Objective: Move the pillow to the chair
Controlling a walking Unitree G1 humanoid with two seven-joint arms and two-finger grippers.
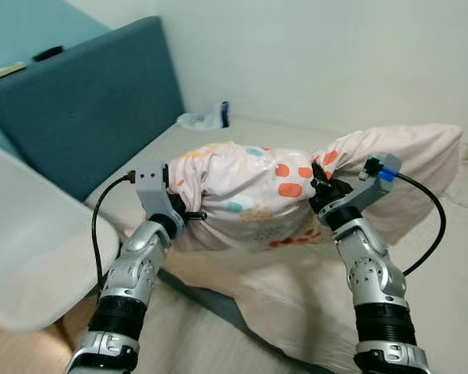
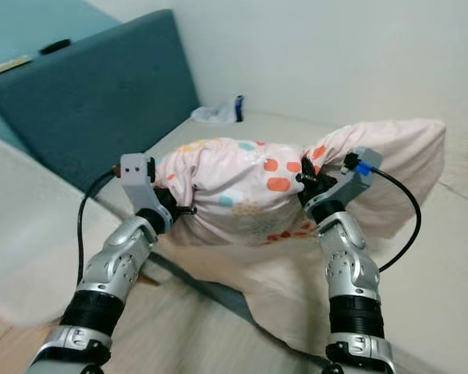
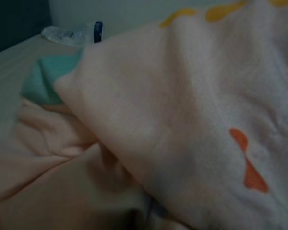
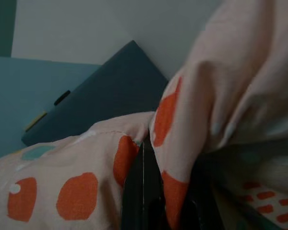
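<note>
Left eye view: the pillow (image 1: 296, 191), pale pink with orange, teal and yellow spots, is held up bunched above the bed (image 1: 452, 257), near the blue headboard (image 1: 86, 101). The left tool (image 1: 193, 215) grips the pillow's end nearest the headboard; its fingers are mostly buried in the cloth and closed on it. The right tool (image 1: 321, 185) is clamped on a fold of the pillow further along, cloth pinched between its black fingers. A white chair (image 1: 23, 234) stands blurred at the bed's edge on the robot's left, cut off by the frame. A crumpled plastic bottle (image 1: 205, 118) lies on the bed at the corner by the wall.

Right eye view: the same scene; the pillow's far end rises behind the right arm, and the chair is a pale blur.

Left wrist view: dim. Pillow cloth is pressed close to the lens; the fingers are hidden. The bottle lies beyond on the bed.

Right wrist view: dark fingers (image 4: 143, 191) are closed with spotted cloth gripped between them; the headboard is behind.
</note>
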